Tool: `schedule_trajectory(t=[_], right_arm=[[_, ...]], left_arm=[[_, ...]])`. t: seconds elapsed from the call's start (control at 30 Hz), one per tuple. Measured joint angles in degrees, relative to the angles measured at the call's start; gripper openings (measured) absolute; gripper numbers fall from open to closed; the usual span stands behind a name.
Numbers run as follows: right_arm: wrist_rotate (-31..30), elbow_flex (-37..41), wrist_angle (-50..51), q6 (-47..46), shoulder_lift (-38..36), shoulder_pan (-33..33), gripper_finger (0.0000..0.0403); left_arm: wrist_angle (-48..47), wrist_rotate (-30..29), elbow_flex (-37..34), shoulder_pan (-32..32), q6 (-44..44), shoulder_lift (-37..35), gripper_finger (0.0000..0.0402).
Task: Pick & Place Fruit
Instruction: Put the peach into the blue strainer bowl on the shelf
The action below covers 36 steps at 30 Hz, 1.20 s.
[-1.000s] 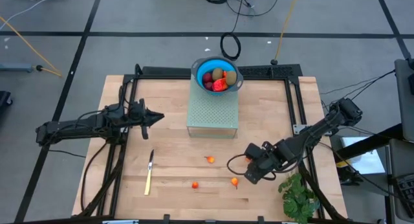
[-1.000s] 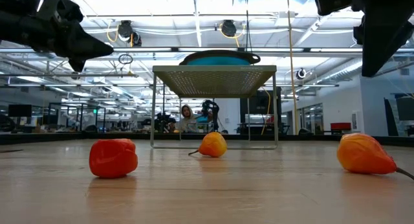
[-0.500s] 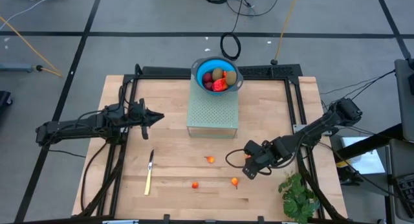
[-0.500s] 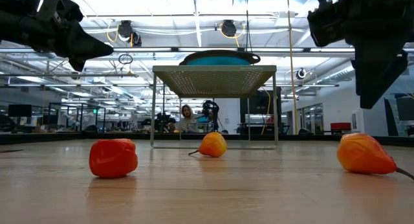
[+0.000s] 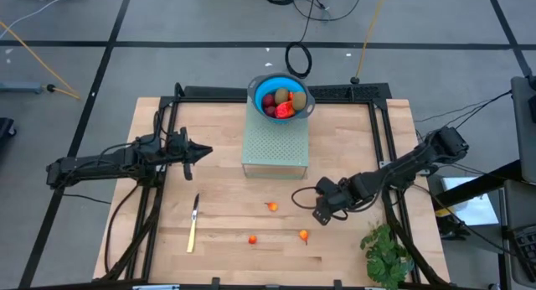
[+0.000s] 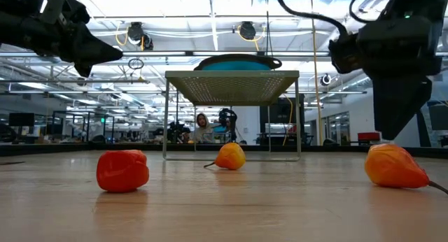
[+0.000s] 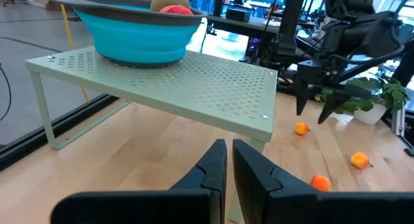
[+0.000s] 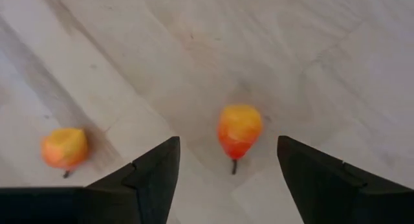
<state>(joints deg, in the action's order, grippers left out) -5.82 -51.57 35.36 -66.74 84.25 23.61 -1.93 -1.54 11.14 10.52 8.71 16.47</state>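
Note:
Four tiny orange fruit pieces lie on the wooden table (image 5: 167,265): one, one (image 5: 303,235), one (image 5: 271,207) and one (image 5: 252,239). My right gripper (image 5: 319,215) is open and hovers above the first piece, just to its far right. In the right wrist view that piece (image 8: 239,130) shows on the boards between the open fingers, untouched, with another piece (image 8: 64,147) off to the side. The blue bowl (image 5: 255,87) holds dark red, olive and red-yellow fruit and stands on a green perforated rack (image 5: 275,147). My left gripper (image 5: 208,151) is shut and waits left of the rack.
A yellow-handled knife (image 5: 193,223) lies on the near left part of the table. A leafy green plant (image 5: 385,255) stands at the near right corner, close behind my right arm. Black rails run along the table's edges. People sit in the room beyond the table.
My right gripper has moved toward the table's far edge and slightly left, and has come lower over the right-hand orange piece. The fruit pieces have stayed where they were.

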Motion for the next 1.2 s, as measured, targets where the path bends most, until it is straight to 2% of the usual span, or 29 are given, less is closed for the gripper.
schedule_trajectory(t=[1.0,1.2], right_arm=[[-0.2,9.4,-11.4,-0.7,0.0,-1.2,0.0250],[-0.4,9.7,-11.5,-1.4,0.0,-1.2,0.0219]], left_arm=[[0.0,-0.1,0.0,0.0,0.0,0.0,0.0026],[0.0,-2.0,0.0,0.0,0.0,0.0,0.0026]])
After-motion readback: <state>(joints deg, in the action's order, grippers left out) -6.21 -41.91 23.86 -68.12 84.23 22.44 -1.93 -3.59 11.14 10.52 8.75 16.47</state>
